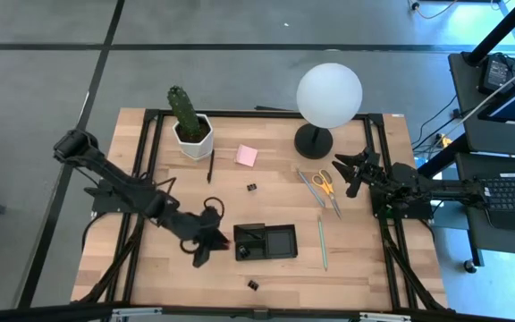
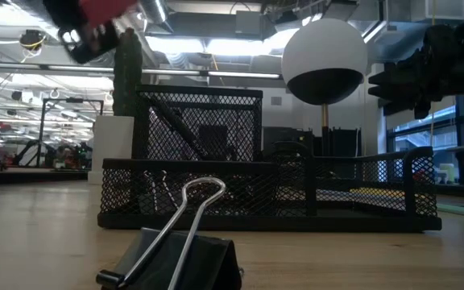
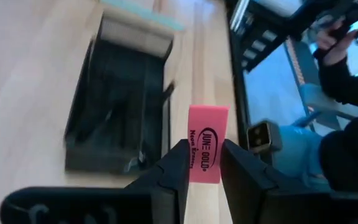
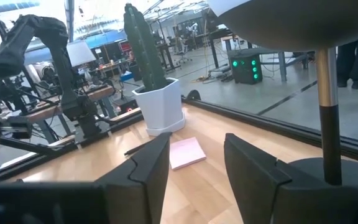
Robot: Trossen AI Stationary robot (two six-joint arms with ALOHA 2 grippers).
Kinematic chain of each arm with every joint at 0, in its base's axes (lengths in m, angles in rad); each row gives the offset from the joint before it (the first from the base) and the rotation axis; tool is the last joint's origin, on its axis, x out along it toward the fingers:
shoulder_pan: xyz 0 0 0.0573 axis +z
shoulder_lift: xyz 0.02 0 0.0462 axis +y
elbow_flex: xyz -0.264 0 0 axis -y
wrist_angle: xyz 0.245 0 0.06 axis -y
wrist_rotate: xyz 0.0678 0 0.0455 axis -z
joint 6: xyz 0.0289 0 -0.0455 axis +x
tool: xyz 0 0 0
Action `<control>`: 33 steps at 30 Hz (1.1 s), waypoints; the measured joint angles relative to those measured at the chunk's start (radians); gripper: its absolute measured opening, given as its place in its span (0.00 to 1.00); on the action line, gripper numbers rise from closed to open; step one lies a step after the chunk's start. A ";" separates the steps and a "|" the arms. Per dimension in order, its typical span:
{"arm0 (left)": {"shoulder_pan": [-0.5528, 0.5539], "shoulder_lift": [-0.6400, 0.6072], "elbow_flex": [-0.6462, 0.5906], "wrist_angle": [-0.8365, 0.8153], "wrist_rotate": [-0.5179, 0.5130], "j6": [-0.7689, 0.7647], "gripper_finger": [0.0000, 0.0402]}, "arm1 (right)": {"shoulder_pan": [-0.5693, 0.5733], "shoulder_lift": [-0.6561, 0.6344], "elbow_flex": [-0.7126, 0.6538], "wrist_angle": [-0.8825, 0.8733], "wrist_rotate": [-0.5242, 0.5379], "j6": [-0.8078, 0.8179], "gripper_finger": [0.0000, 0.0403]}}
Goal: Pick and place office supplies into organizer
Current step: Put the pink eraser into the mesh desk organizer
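The left gripper (image 3: 204, 165) is clamped on the eraser (image 3: 206, 143), just beside the organizer (image 1: 265, 241) on its left-arm side and raised off the table (image 1: 150, 277). In the left wrist view the pink block stands out past the fingertips (image 3: 174, 163), pinched across its thin faces at its lower part, with its printed face in view.

The eraser looks small, light and slightly rubbery: it should grip well and give a little under pressure, with no risk of breaking. Held near one end, it could pivot if knocked against the mesh wall, so it probably needs to come in over the rim before being let go.

The right gripper (image 4: 194, 165) waits with its fingers apart and empty, on the far side of the organizer, near the lamp (image 1: 328, 95) and just beside the scissors (image 1: 323, 183).

Other supplies lie loose around the organizer:
- the pencil (image 1: 322, 241) just beside it on the right arm's side
- a pen (image 1: 211, 166), the sticky pad (image 1: 246, 156) and a clip (image 1: 251, 187) beyond it, towards the cactus (image 1: 188, 118)
- another clip (image 2: 171, 258) in front of it, near the table's front edge

The pencil and pen, thin and stiff, would be best taken at mid-length; the scissors, heavier, near the pivot.
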 joint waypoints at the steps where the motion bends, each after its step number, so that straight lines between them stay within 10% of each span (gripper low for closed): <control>1: -0.009 0.009 0.000 0.028 -0.022 0.030 0.19 | 0.000 0.000 0.000 0.000 0.000 0.005 0.38; 16: -0.082 0.279 0.004 0.336 -0.183 0.224 0.19 | 0.000 0.000 0.000 0.000 -0.022 0.037 0.38; 33: -0.091 0.558 0.309 -0.052 -0.386 0.179 0.19 | 0.000 0.000 0.000 -0.002 -0.028 0.063 0.38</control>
